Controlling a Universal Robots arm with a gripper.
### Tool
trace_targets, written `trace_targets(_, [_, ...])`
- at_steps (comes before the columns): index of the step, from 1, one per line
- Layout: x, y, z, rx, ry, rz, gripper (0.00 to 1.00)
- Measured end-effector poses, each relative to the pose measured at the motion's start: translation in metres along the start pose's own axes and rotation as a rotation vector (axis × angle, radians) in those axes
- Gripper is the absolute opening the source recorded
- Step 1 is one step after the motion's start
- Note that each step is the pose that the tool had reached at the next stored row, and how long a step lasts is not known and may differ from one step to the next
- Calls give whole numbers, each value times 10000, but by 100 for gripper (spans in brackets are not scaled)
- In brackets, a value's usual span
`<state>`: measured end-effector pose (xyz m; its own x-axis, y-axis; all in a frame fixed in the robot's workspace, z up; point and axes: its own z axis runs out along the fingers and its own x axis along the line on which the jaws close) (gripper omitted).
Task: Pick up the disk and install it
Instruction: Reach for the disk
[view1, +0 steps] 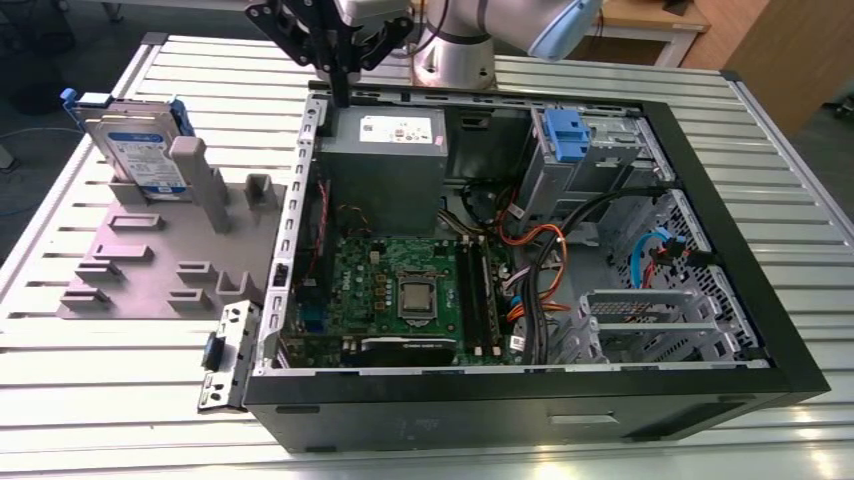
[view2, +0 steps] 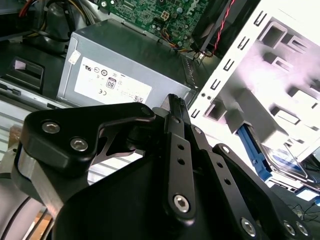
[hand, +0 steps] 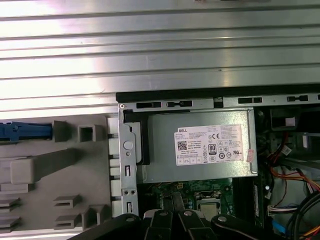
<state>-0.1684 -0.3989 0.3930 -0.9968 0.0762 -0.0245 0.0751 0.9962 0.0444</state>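
The disk (view1: 140, 150), a silver-grey drive with a white-and-blue label in a blue bracket, stands on edge in the grey holder (view1: 160, 250) at the exterior view's left, outside the open computer case (view1: 694, 250). Its blue bracket (hand: 25, 131) shows in the first wrist view, and the disk (view2: 285, 167) appears in the second wrist view. My gripper (view1: 336, 97) hangs above the case's back left corner, well to the right of the disk. Its black fingers (view2: 175, 107) are shut with nothing between them. The gripper (hand: 172, 216) sits over the power supply's far edge.
Inside the case lie the grey power supply box (view1: 387, 150) with its white sticker, the green motherboard (view1: 400, 290), orange and black cables (view1: 541, 250), a drive bay with a blue clip (view1: 567, 135) and a metal cage (view1: 654, 320). A loose metal bracket (view1: 227, 355) lies on the slatted table (view1: 80, 400).
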Motion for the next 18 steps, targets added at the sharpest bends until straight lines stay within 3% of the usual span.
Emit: trace_targets(18, [55, -5, -1, 0, 1, 1, 11])
